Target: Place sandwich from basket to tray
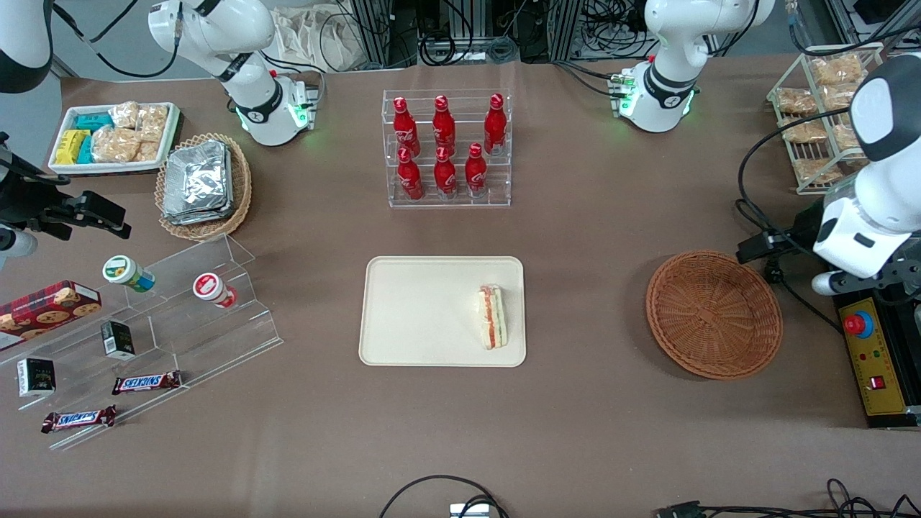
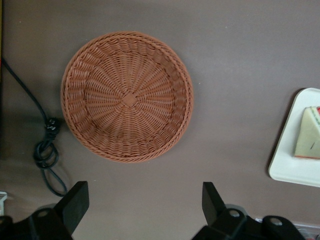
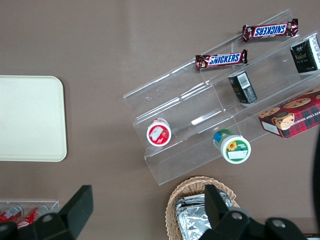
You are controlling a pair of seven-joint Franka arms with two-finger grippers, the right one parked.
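The sandwich lies on the cream tray, close to the tray's edge toward the working arm's end of the table. The reddish-brown wicker basket stands beside the tray with nothing in it. My left gripper hangs open well above the bare tablecloth, just outside the basket's rim, and holds nothing. In the left wrist view a corner of the tray and one end of the sandwich also show.
A knotted black cable lies on the table by the basket. A yellow control box sits at the working arm's end. A clear rack of red bottles stands farther from the front camera than the tray. Acrylic steps with snacks lie toward the parked arm's end.
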